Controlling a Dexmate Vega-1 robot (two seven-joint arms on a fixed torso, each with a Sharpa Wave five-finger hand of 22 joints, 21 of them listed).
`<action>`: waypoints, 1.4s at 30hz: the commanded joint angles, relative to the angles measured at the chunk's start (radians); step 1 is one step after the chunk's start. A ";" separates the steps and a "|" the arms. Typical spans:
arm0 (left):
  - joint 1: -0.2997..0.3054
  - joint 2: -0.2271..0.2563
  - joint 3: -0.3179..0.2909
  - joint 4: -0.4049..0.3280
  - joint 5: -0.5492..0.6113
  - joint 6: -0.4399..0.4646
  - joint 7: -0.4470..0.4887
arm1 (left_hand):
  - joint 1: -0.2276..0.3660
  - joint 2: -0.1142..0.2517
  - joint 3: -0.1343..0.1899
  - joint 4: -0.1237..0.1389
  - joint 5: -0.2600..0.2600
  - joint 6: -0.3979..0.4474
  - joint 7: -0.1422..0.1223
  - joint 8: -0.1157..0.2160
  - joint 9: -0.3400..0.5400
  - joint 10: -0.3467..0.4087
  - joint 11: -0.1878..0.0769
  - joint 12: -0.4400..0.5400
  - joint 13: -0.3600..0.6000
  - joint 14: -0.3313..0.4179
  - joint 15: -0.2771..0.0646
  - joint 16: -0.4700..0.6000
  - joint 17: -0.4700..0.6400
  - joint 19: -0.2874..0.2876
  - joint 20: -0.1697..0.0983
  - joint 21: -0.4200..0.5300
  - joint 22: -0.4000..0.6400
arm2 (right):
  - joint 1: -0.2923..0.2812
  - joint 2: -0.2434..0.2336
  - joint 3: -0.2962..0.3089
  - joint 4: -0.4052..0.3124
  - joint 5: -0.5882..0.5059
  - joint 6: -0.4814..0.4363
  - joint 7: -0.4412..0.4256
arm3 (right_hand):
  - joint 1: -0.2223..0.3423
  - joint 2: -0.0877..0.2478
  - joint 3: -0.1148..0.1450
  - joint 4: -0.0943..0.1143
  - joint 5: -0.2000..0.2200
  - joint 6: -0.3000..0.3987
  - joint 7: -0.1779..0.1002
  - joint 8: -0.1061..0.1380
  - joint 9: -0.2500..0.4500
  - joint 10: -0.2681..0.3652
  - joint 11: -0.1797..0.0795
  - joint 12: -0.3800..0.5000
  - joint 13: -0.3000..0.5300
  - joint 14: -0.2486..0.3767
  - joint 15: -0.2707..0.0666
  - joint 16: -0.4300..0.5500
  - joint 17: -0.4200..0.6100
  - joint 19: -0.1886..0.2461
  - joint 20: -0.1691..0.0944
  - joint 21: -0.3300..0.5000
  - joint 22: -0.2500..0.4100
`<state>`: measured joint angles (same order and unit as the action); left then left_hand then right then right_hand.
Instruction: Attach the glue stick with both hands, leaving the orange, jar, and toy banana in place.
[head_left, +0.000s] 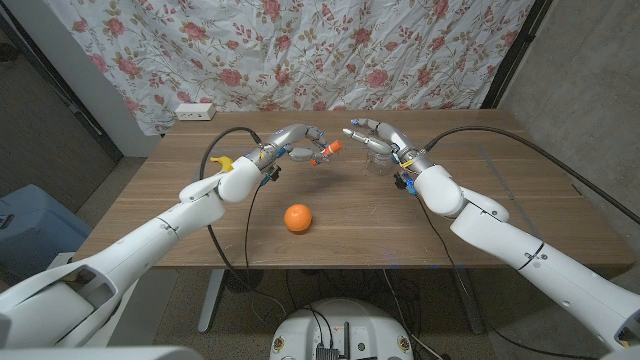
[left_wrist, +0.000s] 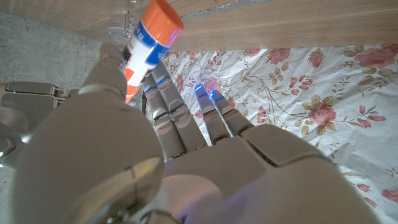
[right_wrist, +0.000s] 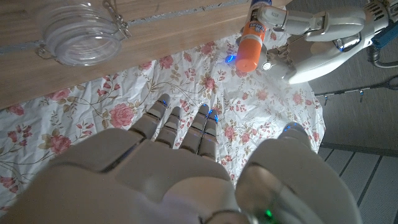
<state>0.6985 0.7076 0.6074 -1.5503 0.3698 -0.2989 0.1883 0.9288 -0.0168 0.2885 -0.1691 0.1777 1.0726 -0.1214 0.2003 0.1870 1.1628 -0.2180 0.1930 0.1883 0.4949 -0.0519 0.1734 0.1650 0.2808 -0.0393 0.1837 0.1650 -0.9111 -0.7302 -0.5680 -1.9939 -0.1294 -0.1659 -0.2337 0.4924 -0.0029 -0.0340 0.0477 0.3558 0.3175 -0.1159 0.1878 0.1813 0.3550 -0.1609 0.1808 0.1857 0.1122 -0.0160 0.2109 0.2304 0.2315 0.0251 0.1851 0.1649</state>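
Note:
My left hand (head_left: 291, 141) is raised over the far middle of the table (head_left: 500, 205). It pinches a glue stick (head_left: 326, 152), white with an orange cap that points toward my right hand (head_left: 375, 135). The right hand hovers a short gap away with fingers spread and nothing in them. In the left wrist view the glue stick (left_wrist: 151, 41) sits between thumb and fingers of the left hand (left_wrist: 186, 155). The right wrist view has the right hand (right_wrist: 180, 165), the capped glue stick (right_wrist: 252, 41) and the left hand (right_wrist: 314, 37) beyond it.
An orange (head_left: 297, 217) lies at the table's middle front. A clear glass jar (head_left: 379, 161) stands just under my right hand; the jar (right_wrist: 79, 32) has a wire clasp. A yellow toy banana (head_left: 224, 161) lies by my left forearm. A floral cloth (head_left: 300, 45) hangs behind.

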 joint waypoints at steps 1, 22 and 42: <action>0.039 -0.002 -0.017 -0.027 -0.015 0.032 0.031 | 0.062 0.071 0.002 0.005 0.004 0.078 -0.031 0.012 0.005 0.008 -0.007 0.003 0.005 0.002 -0.154 0.007 0.003 0.010 -0.057 0.007 0.004 | -0.059 0.037 0.003 0.022 -0.060 0.081 -0.109 | -0.026 0.018 -0.003 0.021 -0.009 0.011 0.006 0.007 -0.001 0.019 0.002 0.009 0.000 0.015 -0.012 0.011 0.004 0.009 -0.006 0.003 0.004; 0.068 -0.027 -0.022 -0.050 -0.034 0.078 0.076 | 0.060 0.072 0.000 0.006 0.004 0.072 -0.031 0.010 0.005 0.006 -0.007 0.002 0.005 0.003 -0.152 0.007 0.003 0.008 -0.055 0.006 0.004 | -0.088 0.091 -0.005 0.092 -0.111 0.188 -0.158 | -0.100 0.142 0.023 0.076 -0.040 0.015 0.015 0.000 -0.004 0.000 0.019 -0.001 -0.002 -0.004 -0.022 0.011 0.008 0.018 -0.023 0.001 0.004; 0.072 -0.036 -0.016 -0.044 -0.049 0.085 0.086 | 0.059 0.072 -0.001 0.006 0.004 0.073 -0.030 0.011 0.005 0.006 -0.007 0.002 0.005 0.002 -0.152 0.006 0.003 0.008 -0.056 0.006 0.004 | -0.100 0.133 -0.021 0.140 -0.131 0.230 -0.187 | -0.139 0.153 0.026 0.086 -0.067 -0.034 0.009 -0.011 -0.005 -0.065 0.016 -0.010 -0.003 -0.067 -0.019 -0.010 0.001 -0.053 -0.006 -0.010 0.004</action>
<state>0.7693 0.6748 0.5859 -1.5983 0.3316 -0.2204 0.2679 0.9257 -0.0137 0.2830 -0.1681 0.1758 1.0726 -0.1214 0.2003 0.1870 1.1644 -0.2195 0.1918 0.1879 0.4949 -0.0519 0.1734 0.1650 0.2808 -0.0393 0.1837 0.1651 -1.0037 -0.6325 -0.5737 -1.9021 -0.2555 0.0343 -0.4132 0.3592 0.1489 -0.0119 0.1272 0.2902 0.2905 -0.1074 0.1770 0.1769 0.2962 -0.1484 0.1770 0.1815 0.0499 -0.0356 0.2032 0.2322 0.1865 0.0193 0.1773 0.1649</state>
